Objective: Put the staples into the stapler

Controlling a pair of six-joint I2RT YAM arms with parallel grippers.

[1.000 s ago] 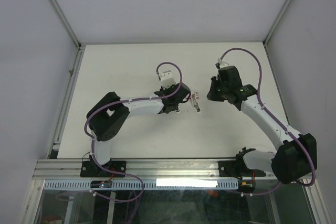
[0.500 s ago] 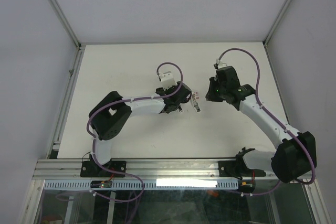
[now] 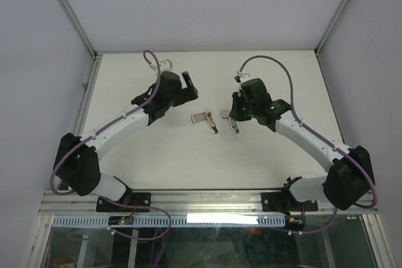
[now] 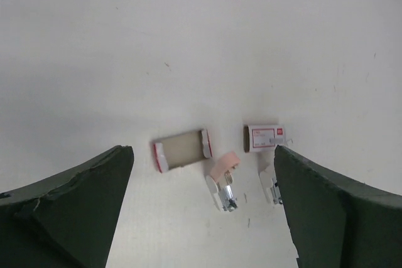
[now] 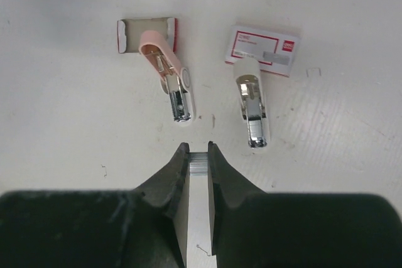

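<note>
The stapler (image 5: 171,75) lies opened on the table, pink top raised over a white base with a metal channel; it also shows as the stapler (image 4: 223,180) and the stapler (image 3: 213,125). My right gripper (image 5: 198,155) is shut on the staples (image 5: 198,165), a short silvery strip, just short of the channel's near end. The right gripper (image 3: 234,115) hovers beside the parts. My left gripper (image 4: 202,161) is open and empty, well above them; the left gripper (image 3: 187,86) sits back left of them.
The greyish inner tray (image 5: 147,34) lies behind the stapler and the red-and-white sleeve (image 5: 262,50) to its right. A second white-and-metal piece (image 5: 253,108) lies below the sleeve. Tray (image 4: 182,150) and sleeve (image 4: 267,137) show between the left fingers.
My left gripper opened and its arm swung away to the back left, uncovering the tray and stapler. My right gripper moved left toward them, still shut on the strip.
</note>
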